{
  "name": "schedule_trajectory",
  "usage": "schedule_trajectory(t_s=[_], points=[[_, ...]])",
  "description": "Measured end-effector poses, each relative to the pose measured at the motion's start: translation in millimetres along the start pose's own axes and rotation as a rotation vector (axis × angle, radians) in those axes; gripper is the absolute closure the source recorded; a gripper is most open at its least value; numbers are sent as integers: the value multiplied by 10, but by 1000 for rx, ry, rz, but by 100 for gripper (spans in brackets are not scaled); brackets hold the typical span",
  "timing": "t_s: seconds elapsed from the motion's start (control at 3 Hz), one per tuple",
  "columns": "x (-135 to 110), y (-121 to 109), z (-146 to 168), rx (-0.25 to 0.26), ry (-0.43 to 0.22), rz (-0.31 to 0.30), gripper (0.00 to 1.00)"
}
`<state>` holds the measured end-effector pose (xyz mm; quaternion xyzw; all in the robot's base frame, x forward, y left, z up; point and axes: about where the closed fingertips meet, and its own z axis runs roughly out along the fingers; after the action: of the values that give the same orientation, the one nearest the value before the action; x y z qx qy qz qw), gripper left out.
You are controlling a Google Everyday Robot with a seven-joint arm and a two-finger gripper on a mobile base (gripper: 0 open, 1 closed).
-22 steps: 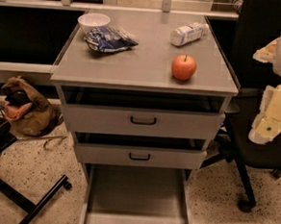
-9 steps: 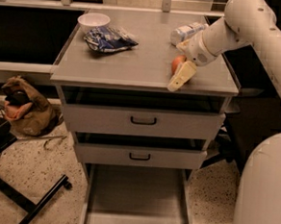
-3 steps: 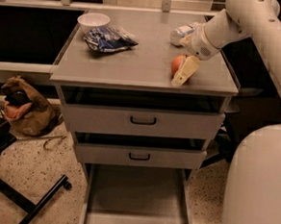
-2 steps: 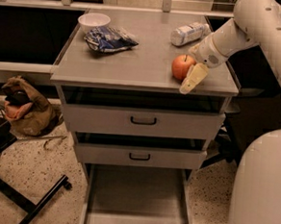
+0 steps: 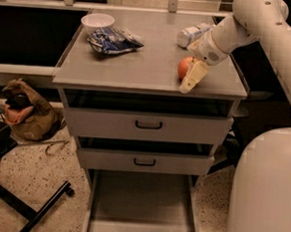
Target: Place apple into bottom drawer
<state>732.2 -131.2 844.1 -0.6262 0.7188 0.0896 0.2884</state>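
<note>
Compared with a moment ago, the gripper (image 5: 190, 81) has shifted a little to the left along the front right of the surface (image 5: 138, 70) and now covers more of the apple's right side. It points down and forward, its tip close to the front edge of the surface. It is pressed right against the apple (image 5: 183, 68), but it is open and not grasping the fruit.

The apple sits on the surface near the front right corner, in about the same spot as before, with only its left half showing past the gripper. The pale arm (image 5: 242, 25) reaches in from the upper right.

Behind the gripper, near the back right of the surface, a white bottle (image 5: 190, 35) lies on its side. Well apart to the left are a crumpled blue bag (image 5: 113, 40) and, just behind it, a white bowl (image 5: 97, 22).

Below the surface, the two upper drawers (image 5: 147, 125) with black handles are slightly ajar. The bottom drawer (image 5: 141, 207) is pulled far out, its flat grey floor bare.

On the speckled floor to the left lie a brown bag (image 5: 28, 112) and the black legs of a chair (image 5: 29, 204). The robot's rounded white body (image 5: 265, 191) fills the lower right.
</note>
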Motion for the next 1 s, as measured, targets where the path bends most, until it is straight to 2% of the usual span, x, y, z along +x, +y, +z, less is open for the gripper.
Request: schedule_trajectory(t_s=[0.33, 0.67, 1.0], points=[[0, 0, 0, 0, 0, 0, 0], [0, 0, 1, 0, 0, 0, 19], [0, 0, 1, 0, 0, 0, 42]])
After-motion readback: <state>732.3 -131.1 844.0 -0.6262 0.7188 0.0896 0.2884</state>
